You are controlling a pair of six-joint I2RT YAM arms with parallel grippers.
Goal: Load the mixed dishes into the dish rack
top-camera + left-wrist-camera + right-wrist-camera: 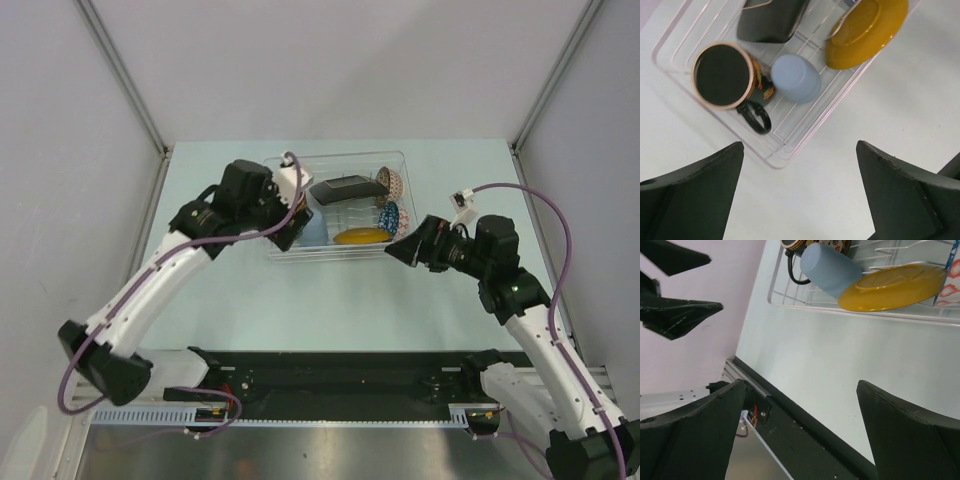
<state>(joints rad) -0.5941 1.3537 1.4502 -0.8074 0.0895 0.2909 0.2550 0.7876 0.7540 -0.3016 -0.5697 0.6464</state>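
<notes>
Dishes are all sitting inside dish rack (345, 257), upper centre of top view: mug (722, 75) and cup (796, 78) at lower left, saucer (865, 30) leaning at lower right. Prob. ceramic: stiff, glaze-slick, chippable, so pinching at rims or mug handle (756, 116) is looking safest. L gripper (799, 147) is hovering by rack corner w/ jaws wide, empty. R gripper (800, 383), lower right of rack, is likewise gaping and touching nothing.
</notes>
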